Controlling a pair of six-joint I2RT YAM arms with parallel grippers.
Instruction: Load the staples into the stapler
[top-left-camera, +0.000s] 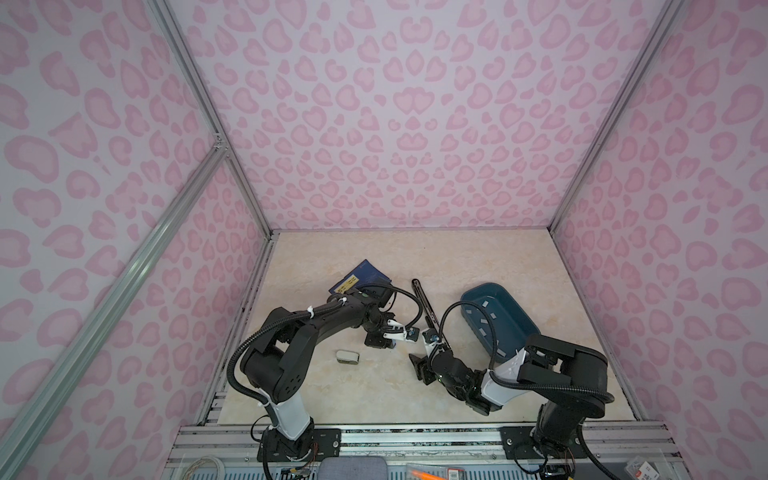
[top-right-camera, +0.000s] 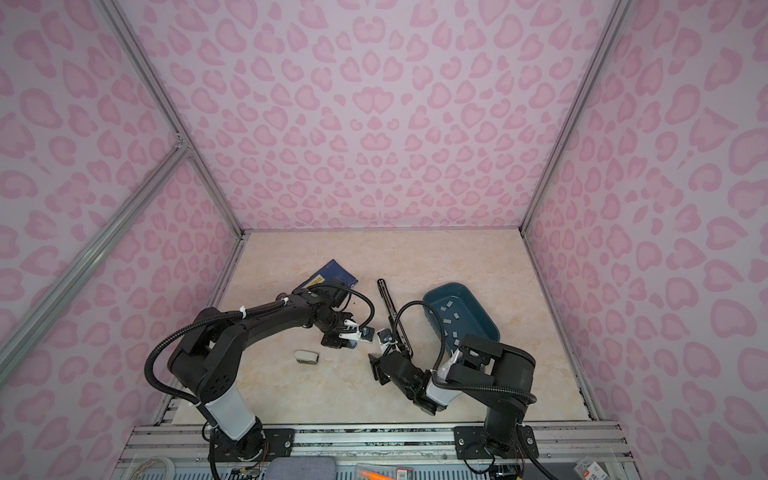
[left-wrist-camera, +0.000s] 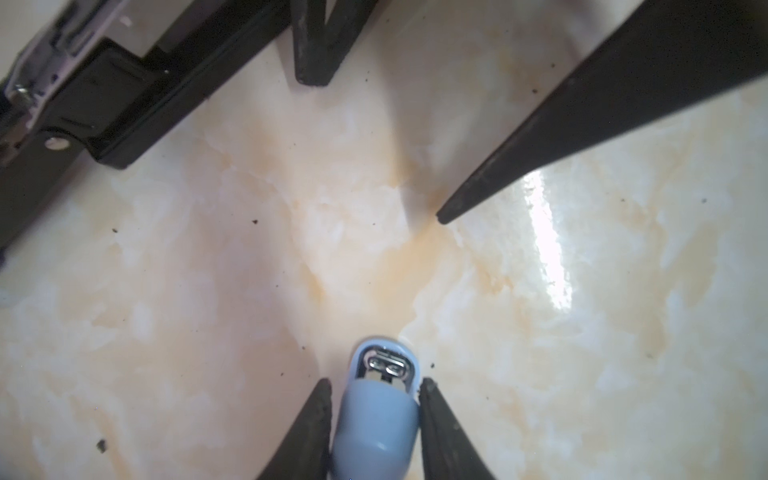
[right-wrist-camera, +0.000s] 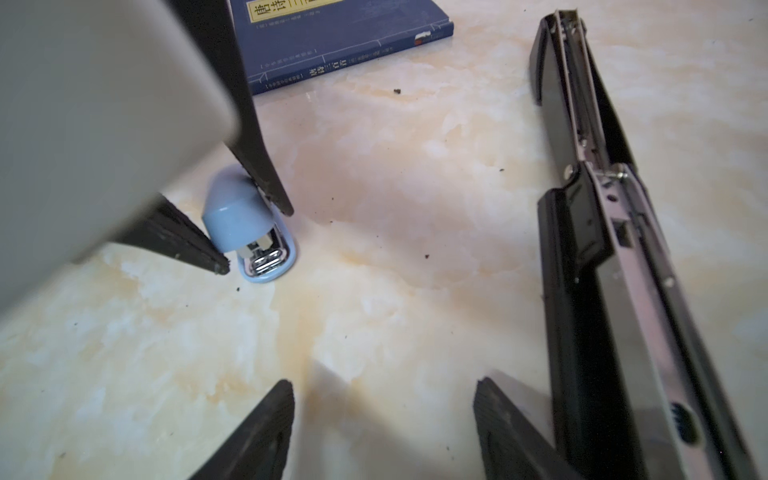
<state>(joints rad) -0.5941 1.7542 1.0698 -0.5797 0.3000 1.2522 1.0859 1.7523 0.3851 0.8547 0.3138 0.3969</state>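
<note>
Left tool (left-wrist-camera: 377, 381) is part open around the small blue stapler (left-wrist-camera: 374, 419) at lower centre; right tool (right-wrist-camera: 384, 384) is standing open beside the black stapler (right-wrist-camera: 615, 257) on the desk (right-wrist-camera: 415, 208).

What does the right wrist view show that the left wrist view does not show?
Only the right wrist view: the blue book. Only the left wrist view: a glare streak on the table. Both: the left claw part open around the light blue stapler, the open right claw, and the black stapler.

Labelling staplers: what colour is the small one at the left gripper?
Light blue. The small stapler shows best in the left wrist view.
</note>
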